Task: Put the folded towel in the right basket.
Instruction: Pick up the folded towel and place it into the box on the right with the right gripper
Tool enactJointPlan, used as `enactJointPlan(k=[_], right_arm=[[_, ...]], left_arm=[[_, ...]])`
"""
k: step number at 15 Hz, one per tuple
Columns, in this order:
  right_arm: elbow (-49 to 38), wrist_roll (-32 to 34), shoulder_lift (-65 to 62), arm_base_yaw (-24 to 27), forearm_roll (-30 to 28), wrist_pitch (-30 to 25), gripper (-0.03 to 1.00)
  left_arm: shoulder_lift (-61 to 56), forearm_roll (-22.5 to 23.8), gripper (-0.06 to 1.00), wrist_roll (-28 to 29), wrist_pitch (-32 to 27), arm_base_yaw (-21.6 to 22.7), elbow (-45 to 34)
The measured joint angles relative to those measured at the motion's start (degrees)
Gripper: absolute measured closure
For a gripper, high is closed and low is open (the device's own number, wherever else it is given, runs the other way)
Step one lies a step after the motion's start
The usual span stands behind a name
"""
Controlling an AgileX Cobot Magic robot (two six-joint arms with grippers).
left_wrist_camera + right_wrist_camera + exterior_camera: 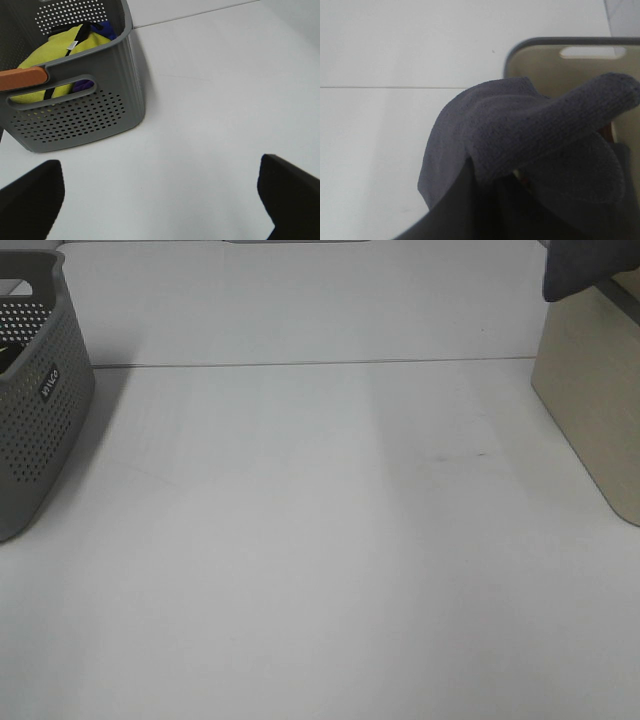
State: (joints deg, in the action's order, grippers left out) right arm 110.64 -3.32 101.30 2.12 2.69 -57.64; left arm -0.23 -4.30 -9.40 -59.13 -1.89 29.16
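The folded towel (pixel 530 130) is dark grey and hangs bunched right in front of the right wrist camera, over the rim of the beige right basket (pixel 555 41). My right gripper holds it; its fingers are hidden behind the cloth. In the exterior high view, only a corner of the towel (pixel 585 265) shows at the top right, above the right basket (pixel 590 390). The right arm is out of that view. My left gripper (pixel 160 200) is open and empty, well above the white table beside the left basket.
A grey perforated basket (pixel 40 410) stands at the table's left edge. In the left wrist view this basket (pixel 80 115) holds a yellow cloth (pixel 60 45), something purple, and an orange piece (pixel 22 78) at its rim. The white table (pixel 320 540) spans between the baskets.
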Motion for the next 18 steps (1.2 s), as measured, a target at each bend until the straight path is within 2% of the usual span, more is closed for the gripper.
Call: enactJointPlan(k=[3, 5, 10, 12, 13, 14, 16, 18], right_arm=[[0.0, 0.1, 0.7, 9.5, 4.8, -0.1, 0.93], [0.0, 0.1, 2.5, 13.1, 6.9, -0.1, 0.93], [0.0, 0.1, 10.3, 14.5, 7.6, -0.1, 0.93], [0.0, 0.6, 13.6, 14.5, 6.5, 0.0, 0.87], [0.0, 0.9, 15.0, 14.5, 6.4, -0.1, 0.81], [0.0, 1.7, 16.1, 14.5, 6.5, -0.1, 0.7], [0.0, 2.0, 17.0, 14.5, 6.5, -0.2, 0.39], [0.0, 2.0, 16.8, 14.5, 6.5, -0.2, 0.17]], left_arm=[[0.0, 0.0, -0.04, 0.0, 0.0, 0.0, 0.0], [0.0, 0.0, -0.04, 0.0, 0.0, 0.0, 0.0], [0.0, 0.0, -0.04, 0.0, 0.0, 0.0, 0.0], [0.0, 0.0, -0.04, 0.0, 0.0, 0.0, 0.0], [0.0, 0.0, -0.04, 0.0, 0.0, 0.0, 0.0], [0.0, 0.0, -0.04, 0.0, 0.0, 0.0, 0.0], [0.0, 0.0, -0.04, 0.0, 0.0, 0.0, 0.0], [0.0, 0.0, -0.04, 0.0, 0.0, 0.0, 0.0]])
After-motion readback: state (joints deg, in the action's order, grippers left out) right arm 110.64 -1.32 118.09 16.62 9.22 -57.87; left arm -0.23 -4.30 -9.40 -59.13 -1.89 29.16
